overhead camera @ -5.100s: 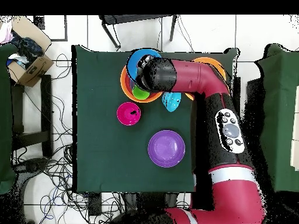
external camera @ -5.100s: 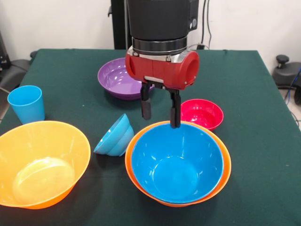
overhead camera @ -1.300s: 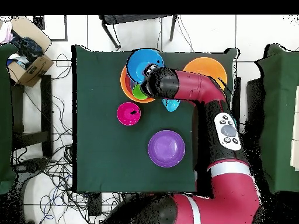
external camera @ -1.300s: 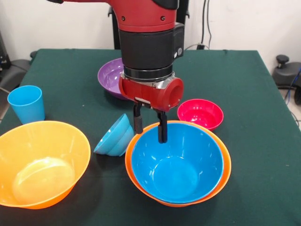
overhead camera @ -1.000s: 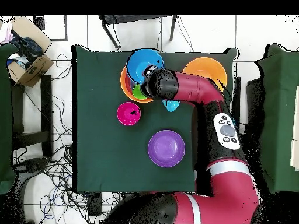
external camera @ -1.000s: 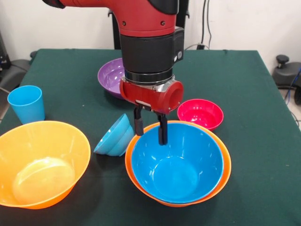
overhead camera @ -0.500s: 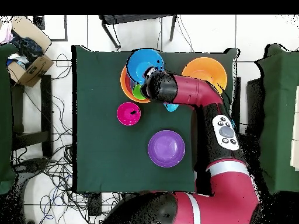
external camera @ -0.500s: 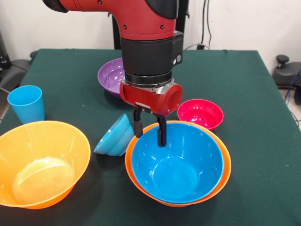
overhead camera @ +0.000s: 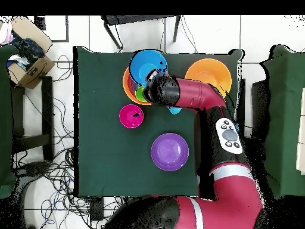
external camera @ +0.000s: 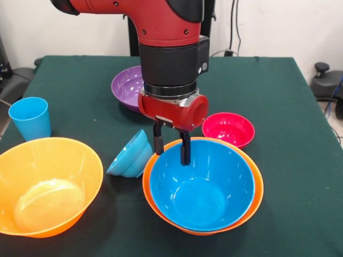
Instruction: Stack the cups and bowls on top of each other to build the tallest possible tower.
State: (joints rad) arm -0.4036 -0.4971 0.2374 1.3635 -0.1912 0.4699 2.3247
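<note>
A big blue bowl (external camera: 201, 184) sits nested in a big orange bowl (external camera: 258, 187) at the front middle; this short tower also shows in the overhead view (overhead camera: 143, 64). My gripper (external camera: 171, 149) hangs straight down over the far left rim of that pair. It is open, with one finger outside the rim and one inside the blue bowl. A light blue cup (external camera: 29, 118) stands upright at the left. A second big orange bowl (external camera: 45, 184) sits at the front left. Two small blue bowls (external camera: 130, 154), nested, lie tipped on their side beside the gripper. The lime green cup does not show in the front view.
A purple bowl (external camera: 127, 88) sits behind the arm and a small pink-red bowl (external camera: 230, 128) to the right of the gripper. In the overhead view the arm (overhead camera: 196, 98) crosses the table's right side; a cardboard box (overhead camera: 27, 65) and cables lie on the floor.
Since five seconds ago the gripper moved left and came down onto the bowl's far left rim. Over the last second it has barely shifted. No bowl or cup has moved.
</note>
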